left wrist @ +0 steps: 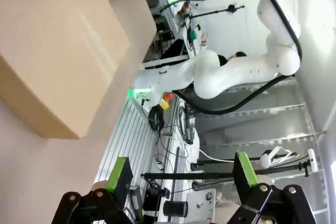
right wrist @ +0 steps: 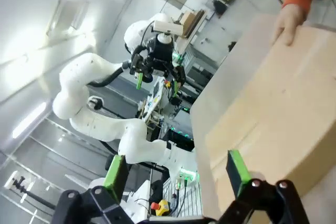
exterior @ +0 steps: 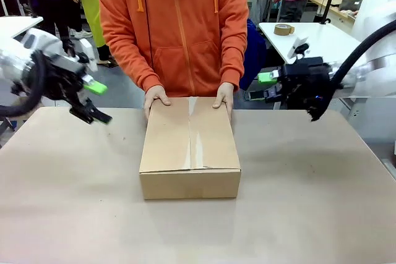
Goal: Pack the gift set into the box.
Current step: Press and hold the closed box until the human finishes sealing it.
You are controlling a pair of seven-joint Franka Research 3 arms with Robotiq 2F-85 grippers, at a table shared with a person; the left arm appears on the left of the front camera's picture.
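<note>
At mid-table, squarely between the two arms: the box (exterior: 190, 146), lying flat on the table (exterior: 74, 202), top flaps folded down and meeting along a centre seam with a glossy strip over it (tape, most likely, though hard to confirm). Held steady by the person at the far side, a hand (exterior: 156, 98) on one far corner, a second hand (exterior: 224, 96) on the other. Nothing to be read of the contents under that shut top, so no telling by sight whether the gift set lies inside; judging from the closed flaps, probably packed already. Looks near its end as a task, then, with little left beyond perhaps pressing the seam down or letting go of the box. Off to the left, above the tabletop and well apart from the box: left gripper (exterior: 99, 101), fingers spread wide, carrying nothing. Off to the right, likewise well apart from it: right gripper (exterior: 257, 86), also spread wide and empty.
</note>
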